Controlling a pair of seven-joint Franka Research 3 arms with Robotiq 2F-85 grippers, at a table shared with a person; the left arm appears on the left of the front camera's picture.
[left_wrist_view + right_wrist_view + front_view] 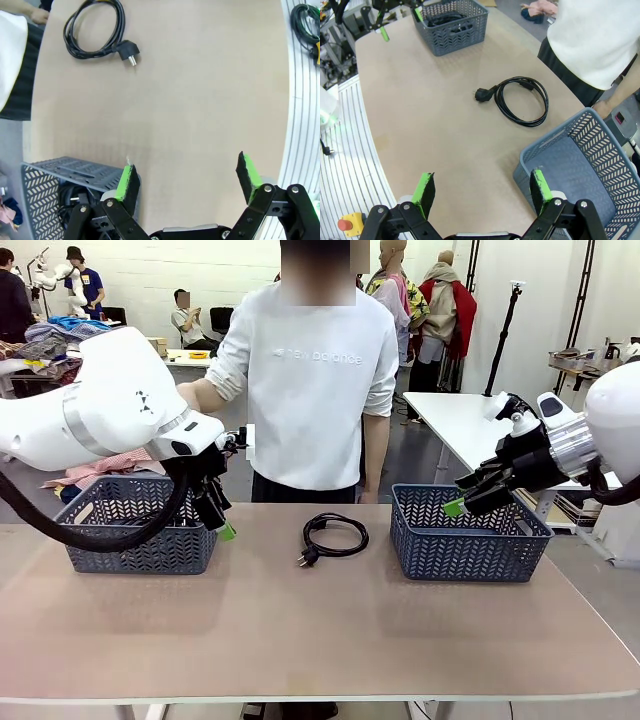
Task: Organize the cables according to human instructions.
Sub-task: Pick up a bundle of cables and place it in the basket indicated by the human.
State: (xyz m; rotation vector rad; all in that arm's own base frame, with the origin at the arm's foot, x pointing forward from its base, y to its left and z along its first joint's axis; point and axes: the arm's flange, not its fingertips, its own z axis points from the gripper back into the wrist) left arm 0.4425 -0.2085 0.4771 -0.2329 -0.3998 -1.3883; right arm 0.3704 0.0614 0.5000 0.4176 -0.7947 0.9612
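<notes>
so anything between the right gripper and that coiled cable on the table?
Nothing visible. The coiled cable lies alone on bare tabletop between the two baskets; the open right gripper hovers at the right basket's near corner, with clear table across to it.

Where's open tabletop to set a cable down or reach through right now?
Bare table along the whole near edge, and between coiled cable and each basket. Crowded: left basket, cables inside, left gripper over it; right gripper over right basket.

Cables (75, 197) in left basket (50, 172) mostly hidden, count unclear
</notes>
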